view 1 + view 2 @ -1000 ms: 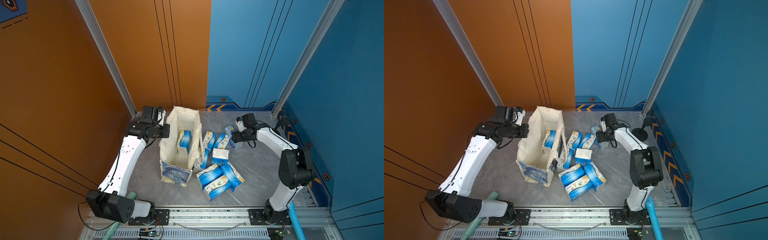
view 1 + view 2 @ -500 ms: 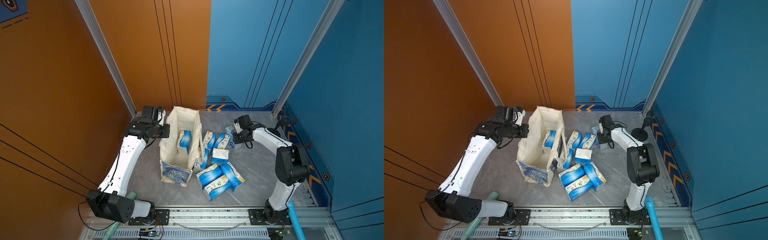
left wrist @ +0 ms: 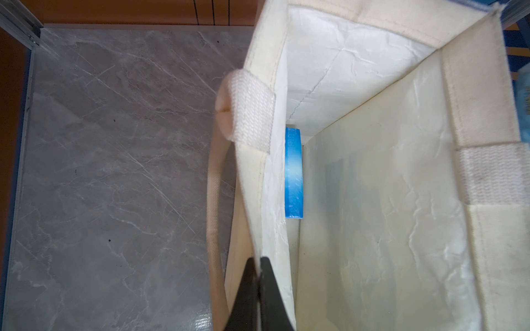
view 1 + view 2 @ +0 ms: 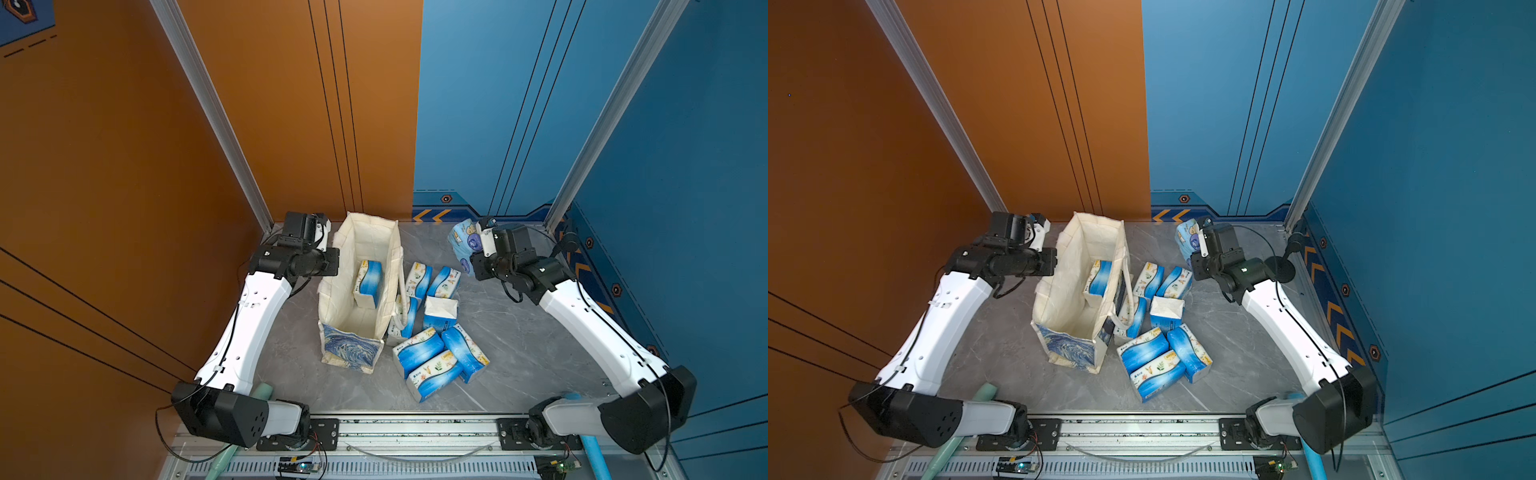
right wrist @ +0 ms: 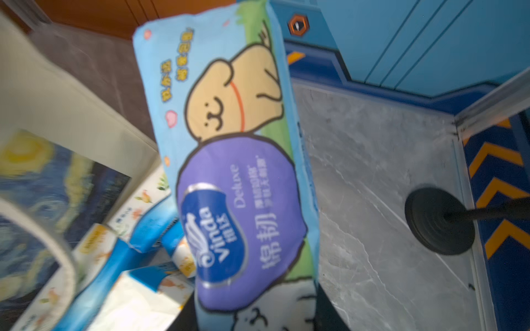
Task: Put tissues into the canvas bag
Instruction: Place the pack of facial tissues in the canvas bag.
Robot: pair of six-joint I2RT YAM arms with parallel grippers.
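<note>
The canvas bag [image 4: 365, 222] stands open on the grey table, cream inside with a swirling blue print on its near end [image 4: 1073, 349]. One blue pack of tissues [image 4: 369, 282] stands inside it. My left gripper [image 3: 259, 265] is shut on the bag's side rim beside a loop handle [image 3: 246, 111]. My right gripper [image 5: 255, 315] is shut on a paler blue pack with a cartoon print [image 5: 229, 160], held above the table right of the bag [image 4: 462, 243]. Several more blue and white packs [image 4: 436, 357] lie between the bag and the right arm.
A black round stand base [image 4: 1281, 268] sits near the right wall behind the right arm. Orange and blue walls close the table at the back and sides. An aluminium rail [image 4: 415, 428] runs along the front edge.
My right gripper has closed on the paler blue pack and lifted it off the table, up and toward the back. The left arm and the bag have not moved.
</note>
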